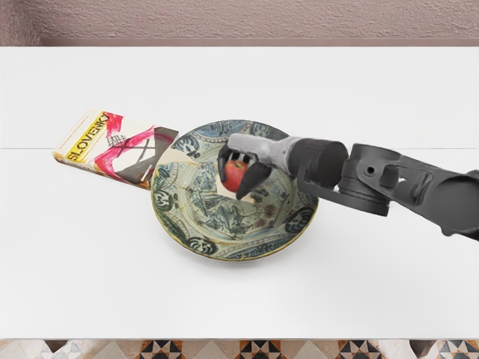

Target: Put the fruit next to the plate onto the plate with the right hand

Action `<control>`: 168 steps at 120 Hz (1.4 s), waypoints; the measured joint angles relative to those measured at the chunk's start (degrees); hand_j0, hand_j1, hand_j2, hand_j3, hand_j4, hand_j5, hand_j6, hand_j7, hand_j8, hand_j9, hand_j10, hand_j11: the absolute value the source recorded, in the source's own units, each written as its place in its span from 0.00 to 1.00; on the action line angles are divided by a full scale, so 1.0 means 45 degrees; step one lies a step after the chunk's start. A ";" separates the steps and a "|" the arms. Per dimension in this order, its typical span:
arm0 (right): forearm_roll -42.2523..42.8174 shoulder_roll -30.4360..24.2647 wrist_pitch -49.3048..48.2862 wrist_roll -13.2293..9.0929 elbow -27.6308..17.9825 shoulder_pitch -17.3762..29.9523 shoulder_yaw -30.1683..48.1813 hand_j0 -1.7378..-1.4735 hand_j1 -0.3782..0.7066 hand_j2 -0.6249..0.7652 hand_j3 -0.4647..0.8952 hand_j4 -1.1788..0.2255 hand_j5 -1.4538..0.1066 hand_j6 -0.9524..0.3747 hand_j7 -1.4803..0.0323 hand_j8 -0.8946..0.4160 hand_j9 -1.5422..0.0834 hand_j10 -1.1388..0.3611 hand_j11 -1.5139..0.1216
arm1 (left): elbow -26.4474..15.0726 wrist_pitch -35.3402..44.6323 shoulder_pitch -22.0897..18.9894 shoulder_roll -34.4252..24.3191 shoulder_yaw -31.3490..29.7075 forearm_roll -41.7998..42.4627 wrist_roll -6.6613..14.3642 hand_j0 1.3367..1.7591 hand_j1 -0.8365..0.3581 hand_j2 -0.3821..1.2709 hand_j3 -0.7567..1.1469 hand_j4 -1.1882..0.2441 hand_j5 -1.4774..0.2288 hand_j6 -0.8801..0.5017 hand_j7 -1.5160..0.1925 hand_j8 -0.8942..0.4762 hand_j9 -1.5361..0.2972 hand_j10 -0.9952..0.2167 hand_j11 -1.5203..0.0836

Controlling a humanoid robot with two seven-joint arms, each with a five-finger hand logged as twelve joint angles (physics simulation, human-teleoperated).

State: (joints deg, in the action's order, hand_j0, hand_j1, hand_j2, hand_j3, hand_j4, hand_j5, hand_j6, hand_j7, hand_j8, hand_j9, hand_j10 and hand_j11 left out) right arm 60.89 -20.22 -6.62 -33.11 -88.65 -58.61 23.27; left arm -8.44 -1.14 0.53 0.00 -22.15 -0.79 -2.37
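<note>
One fruit (233,177) over plate (224,226) (right hand (251,161))

Right hand (241,168) grips the fruit (235,176) over the plate (217,239).
The arm reaches in from the right edge, with dark fingers curled round the red fruit above the plate's middle; whether the fruit touches the plate is unclear. A book (105,146) lies at the plate's left rim on the white desk (90,262).
</note>
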 joint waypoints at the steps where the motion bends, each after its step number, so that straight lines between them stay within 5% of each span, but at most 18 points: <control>1: 0.0027 0.0026 0.0005 0.0000 0.0023 -0.0008 -0.0022 0.35 0.68 0.65 0.34 0.24 0.16 0.48 0.23 0.52 0.23 0.50 0.21 | 0.0000 0.0000 0.0000 0.0000 0.0000 0.0000 0.0000 0.76 0.76 0.26 0.40 0.67 0.69 0.47 0.71 0.48 0.67 0.63 0.76; 31: 0.0154 0.0368 -0.0018 0.0013 0.0531 -0.0090 -0.0293 0.35 0.68 0.64 0.34 0.24 0.19 0.48 0.24 0.51 0.25 0.50 0.23 | 0.0000 0.0000 0.0000 0.0000 0.0000 0.0000 0.0000 0.76 0.76 0.26 0.40 0.67 0.69 0.47 0.71 0.48 0.67 0.63 0.76; 63: -0.0111 0.0499 -0.0020 0.0029 0.0884 -0.0066 -0.0303 0.32 0.59 0.57 0.34 0.38 0.38 0.35 0.41 0.37 0.42 0.41 0.40 | 0.0000 0.0000 0.0005 0.0000 0.0001 -0.0001 0.0001 0.76 0.76 0.26 0.40 0.67 0.69 0.47 0.71 0.48 0.67 0.63 0.76; 105: -0.1253 0.0426 -0.0056 0.0102 0.1246 -0.0085 -0.0147 0.31 0.29 0.45 0.34 0.65 0.71 0.54 0.75 0.51 0.73 0.60 0.71 | 0.0000 0.0000 0.0000 0.0000 0.0000 -0.0001 0.0001 0.76 0.76 0.26 0.40 0.67 0.69 0.47 0.71 0.48 0.67 0.63 0.76; 130: -0.4305 -0.0571 -0.1762 0.0234 0.1239 0.0008 0.1271 0.30 0.15 0.45 0.34 0.75 0.83 0.63 0.87 0.60 0.85 0.68 0.83 | 0.0000 0.0000 0.0000 0.0000 0.0000 -0.0001 0.0001 0.76 0.76 0.26 0.40 0.67 0.69 0.47 0.71 0.48 0.67 0.63 0.76; 168: -1.1132 -0.3335 -0.5705 0.0668 0.1346 0.0310 0.2311 0.30 0.09 0.44 0.34 0.80 0.88 0.68 0.93 0.64 0.90 0.72 0.88 | 0.0000 0.0000 0.0000 0.0000 0.0001 -0.0001 0.0001 0.76 0.76 0.26 0.40 0.67 0.69 0.47 0.71 0.48 0.67 0.63 0.76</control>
State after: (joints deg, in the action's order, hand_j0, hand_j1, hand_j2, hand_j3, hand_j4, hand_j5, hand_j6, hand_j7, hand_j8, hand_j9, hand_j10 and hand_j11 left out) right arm 10.80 -35.23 -32.30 -30.10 -82.60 -57.22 33.67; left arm -8.44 -1.14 0.53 0.00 -22.14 -0.79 -2.37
